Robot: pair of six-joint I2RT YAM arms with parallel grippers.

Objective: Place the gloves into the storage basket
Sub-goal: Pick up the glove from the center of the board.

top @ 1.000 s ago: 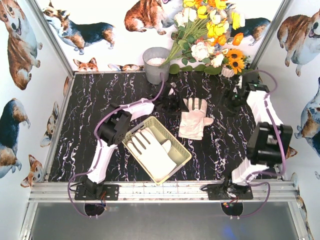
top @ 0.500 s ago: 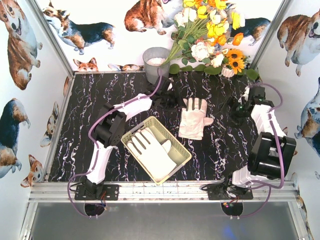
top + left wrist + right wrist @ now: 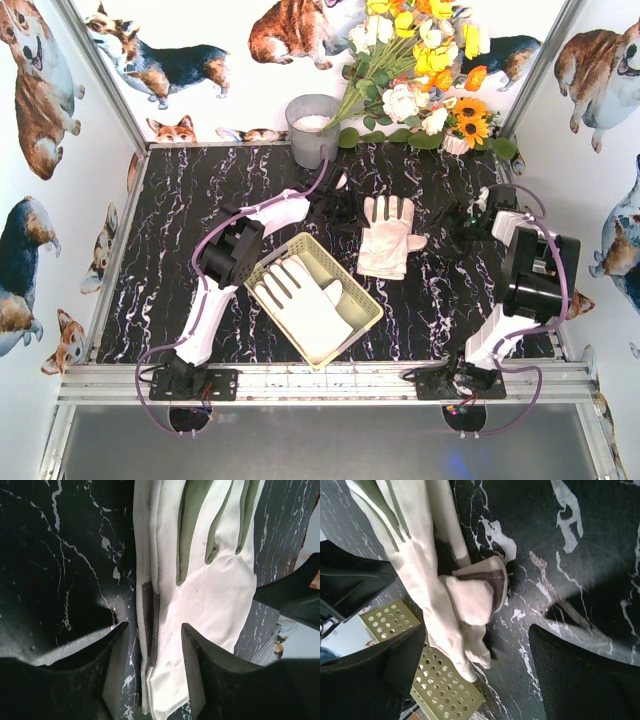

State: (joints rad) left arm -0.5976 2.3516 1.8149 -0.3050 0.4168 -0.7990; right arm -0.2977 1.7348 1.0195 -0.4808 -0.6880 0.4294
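The pale yellow-green storage basket (image 3: 352, 287) lies at an angle in the middle of the table with cream-white gloves (image 3: 300, 300) in it. A stack of gloves (image 3: 385, 237) lies on the table to its upper right. My left gripper (image 3: 345, 208) is open at the stack's left edge. In the left wrist view its fingers (image 3: 112, 650) stand either side of the edge of the gloves (image 3: 210, 580), not closed on them. My right gripper (image 3: 462, 222) is open and empty, just right of the stack. The right wrist view shows the gloves (image 3: 420, 565) and a basket corner (image 3: 440, 690) ahead.
A grey metal bucket (image 3: 312, 125) stands at the back, with a bunch of flowers (image 3: 420, 70) to its right. Printed walls close in the black marbled table (image 3: 180, 260) on three sides.
My right gripper has moved down, staying to the right of the glove stack. My left gripper has stayed at the stack's left edge, with only its elbow shifting.
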